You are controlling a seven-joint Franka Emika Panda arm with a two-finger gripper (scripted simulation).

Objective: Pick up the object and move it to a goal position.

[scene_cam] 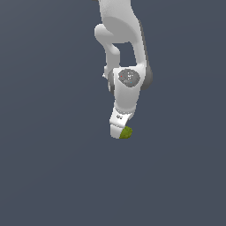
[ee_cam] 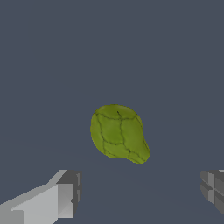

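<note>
Two fingers (ee_cam: 65, 194) of my gripper (ee_cam: 142, 197) stand spread wide apart, clasping nothing. My wrist view shows the olive-green object (ee_cam: 119, 133) ahead of the gap, touching neither finger, while in the exterior view it peeks out just beside my gripper's tip.

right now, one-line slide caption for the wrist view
Open jaws flank an olive-green pear-shaped object lying on the gray floor.

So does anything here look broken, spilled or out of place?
Nothing stands out. The green object lies whole on the plain grey surface, with the gripper above it, jaws open and clear of it on both sides.
</note>
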